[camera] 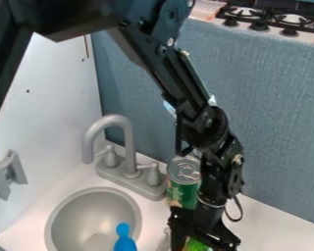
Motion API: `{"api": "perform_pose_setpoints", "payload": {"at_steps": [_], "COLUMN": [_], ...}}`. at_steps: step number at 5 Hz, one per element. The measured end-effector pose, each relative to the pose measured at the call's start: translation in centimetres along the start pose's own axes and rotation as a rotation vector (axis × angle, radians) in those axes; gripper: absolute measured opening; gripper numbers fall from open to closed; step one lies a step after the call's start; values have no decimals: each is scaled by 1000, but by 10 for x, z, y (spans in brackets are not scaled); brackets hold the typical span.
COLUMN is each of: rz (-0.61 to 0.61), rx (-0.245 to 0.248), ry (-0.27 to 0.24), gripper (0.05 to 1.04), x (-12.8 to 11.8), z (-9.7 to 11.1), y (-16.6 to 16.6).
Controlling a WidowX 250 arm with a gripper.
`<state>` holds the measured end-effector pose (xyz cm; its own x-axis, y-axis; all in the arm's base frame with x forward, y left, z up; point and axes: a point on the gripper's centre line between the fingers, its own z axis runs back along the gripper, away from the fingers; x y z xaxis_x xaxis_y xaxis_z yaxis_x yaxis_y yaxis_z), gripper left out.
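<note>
"Behind the counter [271, 215], what stood largest?"

"A textured blue wall [271, 108]. Across it slanted the black arm [166, 61], down from upper left."

"Next in size?"

"A round grey sink [60, 215], set in the white counter. Behind it rose a grey faucet [125, 135], spout curved over toward the left, a handle on either side."

"And the gripper [199, 239]?"

"Low, right of the sink, pointing down. I couldn't tell how far open it was."

"Near it?"

"A green can [182, 193], upright, silver lid up, between faucet and arm. Toward the sink's near side, a blue thing [124, 241] with a rounded top."

"Smallest?"

"A bright green thing [197, 246], partly hidden at the gripper's lower end. Whether it was gripped, I couldn't tell."
</note>
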<state>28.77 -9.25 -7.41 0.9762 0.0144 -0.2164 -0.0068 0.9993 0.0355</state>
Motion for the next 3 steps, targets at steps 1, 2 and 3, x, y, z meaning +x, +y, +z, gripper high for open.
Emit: {"api": "perform_pose_setpoints", "payload": {"at_steps": [1, 2, 3], "rz": [57, 110, 110], "rx": [-42, -19, 49], "ry": [34, -20, -54], "gripper": [1001, 1001, 1001], "x": [-5, -7, -15], "z": [4, 53, 84], "y": [3, 10, 16]}}
